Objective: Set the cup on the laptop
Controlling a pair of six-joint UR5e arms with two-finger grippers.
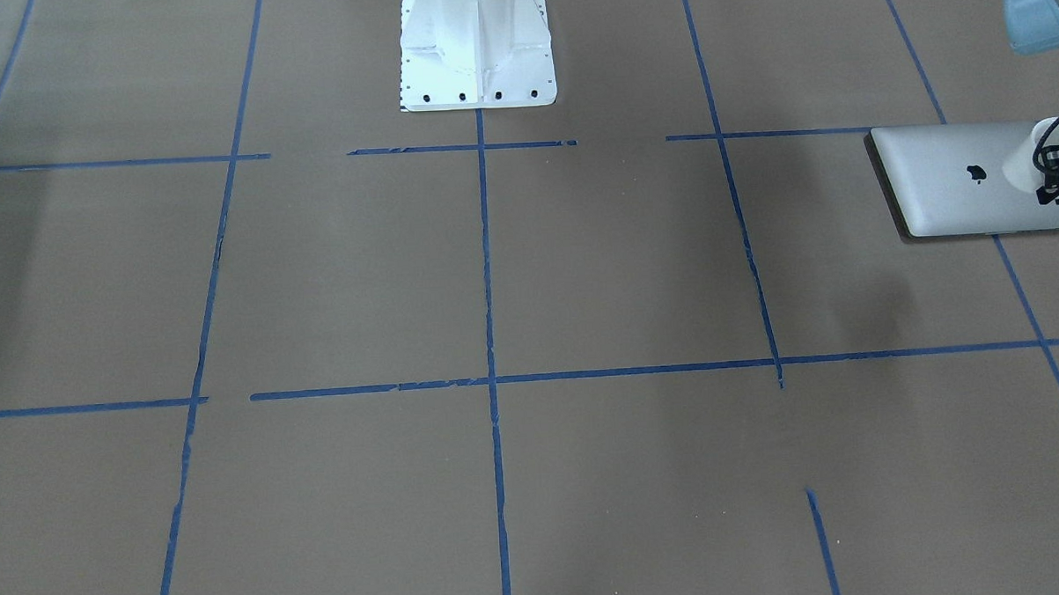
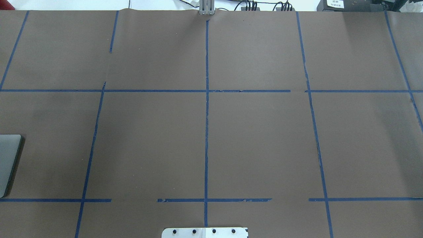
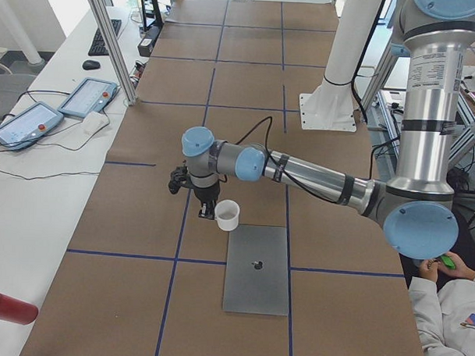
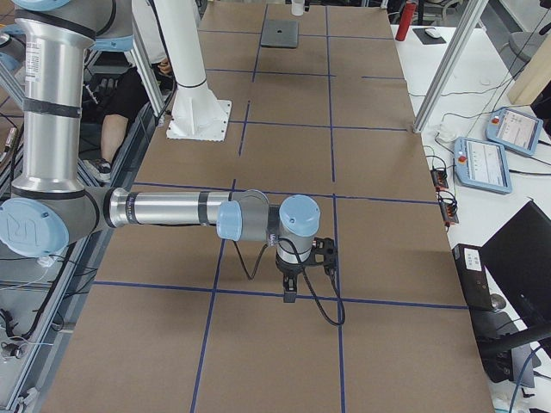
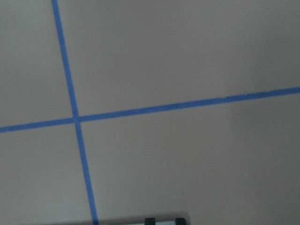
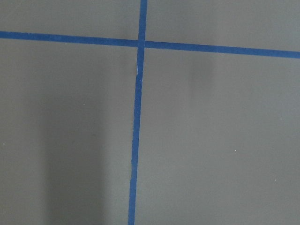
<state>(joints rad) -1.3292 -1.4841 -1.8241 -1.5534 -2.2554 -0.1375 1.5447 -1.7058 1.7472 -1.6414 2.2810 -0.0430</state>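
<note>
The silver-grey laptop (image 1: 957, 181) lies closed, its black apple logo up, at the table's end on my left side. It also shows in the exterior left view (image 3: 256, 272), and as a sliver in the overhead view (image 2: 8, 162). The white cup (image 1: 1021, 164) hangs upright in my left gripper (image 1: 1052, 184), which is shut on its rim. The cup (image 3: 227, 215) hangs over the laptop, apparently a little above the lid. My right gripper (image 4: 289, 291) points down at bare table far from the laptop. I cannot tell whether the right gripper is open or shut.
The white robot pedestal (image 1: 477, 53) stands mid-table at the robot's side. Blue tape lines (image 2: 206, 132) cross the brown surface. Two teach pendants (image 3: 88, 96) and a metal post (image 3: 109, 45) stand beyond the table's operator edge. A person (image 3: 451, 310) sits near the left arm's base.
</note>
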